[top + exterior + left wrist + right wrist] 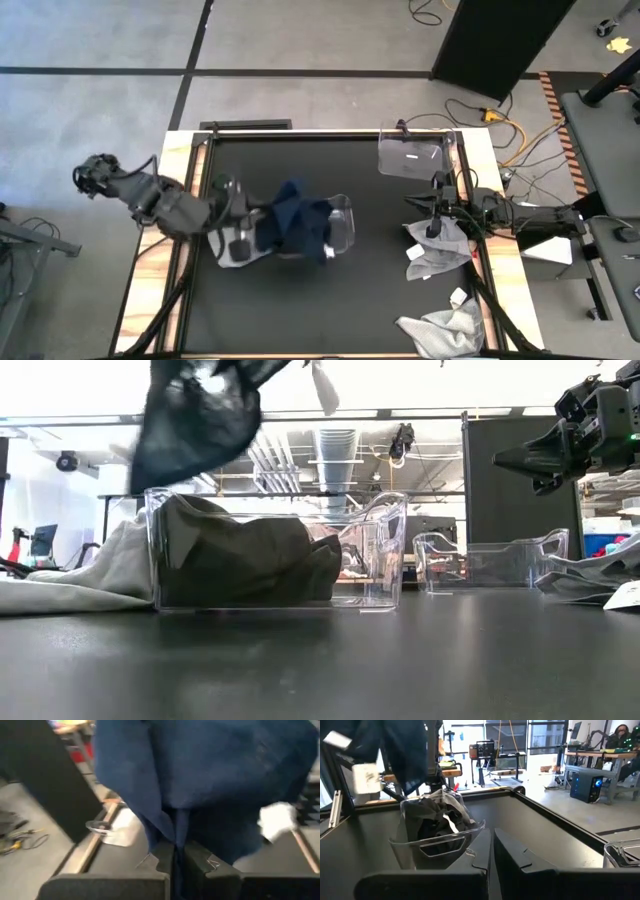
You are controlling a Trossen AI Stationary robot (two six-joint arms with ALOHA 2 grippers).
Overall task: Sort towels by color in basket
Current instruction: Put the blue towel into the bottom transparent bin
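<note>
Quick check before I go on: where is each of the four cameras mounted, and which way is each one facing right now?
High view: overhead, straight down on the table; both arms show.
Low view: table height, across to the room; right end effector hangs upper right.
Left wrist view: past the shut left end effector pinching the navy towel.
Right wrist view: past the shut right end effector toward the filled clear bin.
Shared: navy towel and that bin appear in high, low and right wrist views.

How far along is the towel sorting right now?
Done: dark towels fill the near bin. In hand: the left claw, shut, holds a navy towel above it. Left: grey towels lie loose on the table; the far bin looks empty. The right claw is shut, empty.
</note>
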